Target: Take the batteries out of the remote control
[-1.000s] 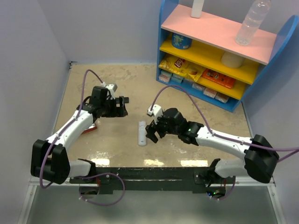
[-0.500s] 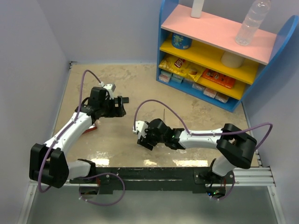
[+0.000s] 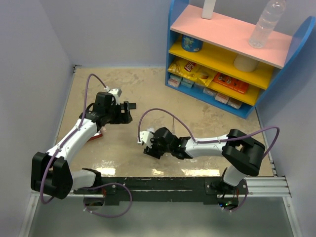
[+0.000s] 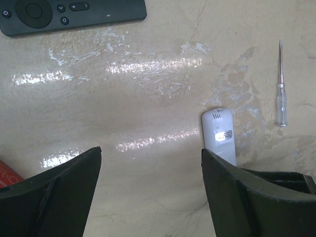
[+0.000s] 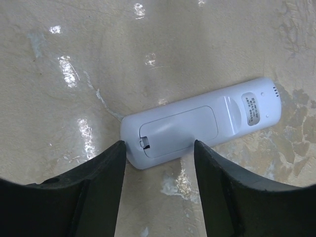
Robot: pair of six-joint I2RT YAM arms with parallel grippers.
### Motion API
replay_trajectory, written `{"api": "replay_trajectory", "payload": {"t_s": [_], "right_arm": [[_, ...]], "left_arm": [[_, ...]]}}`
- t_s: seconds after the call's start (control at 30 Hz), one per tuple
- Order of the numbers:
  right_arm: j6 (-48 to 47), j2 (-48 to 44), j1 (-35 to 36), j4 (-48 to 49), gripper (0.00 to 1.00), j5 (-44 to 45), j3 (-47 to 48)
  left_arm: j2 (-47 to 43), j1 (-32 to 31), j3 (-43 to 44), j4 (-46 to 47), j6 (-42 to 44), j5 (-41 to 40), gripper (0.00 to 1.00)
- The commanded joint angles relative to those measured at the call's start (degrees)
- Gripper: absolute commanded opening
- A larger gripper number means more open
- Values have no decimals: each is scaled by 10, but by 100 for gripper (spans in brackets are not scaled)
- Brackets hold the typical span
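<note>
White plastic remote (image 5: 197, 123) lies back-up on the marbled table (image 3: 148, 89) with its battery cover (image 5: 178, 129) in place, so the batteries are hidden, presumably beneath it. Right gripper (image 3: 150, 147) hangs over the cover end, jaws spread and straddling it. Left gripper (image 3: 127, 112) is also spread, well apart, holding nothing. Shell judged light, stiff and slick, likely to skate on the glossy top. Best hold: the cover's latch notch, with the body pinned.

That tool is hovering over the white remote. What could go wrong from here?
The white remote lies loose on the glossy table, so a push from the right tool might slide it away. Its battery cover is shut; squeezing that end could pinch the cover closed.
</note>
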Motion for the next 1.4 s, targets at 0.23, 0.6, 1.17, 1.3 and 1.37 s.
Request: {"api": "replay_trajectory", "payload": {"t_s": [0.23, 0.6, 1.17, 1.3, 1.37], "right_arm": [[-17, -9, 4, 21, 53, 25, 26], [-28, -6, 6, 2, 47, 35, 41], [-24, -31, 7, -23, 51, 16, 38], [-24, -25, 7, -21, 51, 17, 38], [-24, -22, 6, -22, 51, 16, 39]], "left_arm": [[-6, 1, -1, 11, 13, -3, 86], [-6, 0, -2, 9, 13, -5, 86], [-4, 1, -1, 7, 13, -8, 85], [-4, 0, -1, 6, 13, -10, 85], [-3, 0, -1, 7, 14, -10, 85]]}}
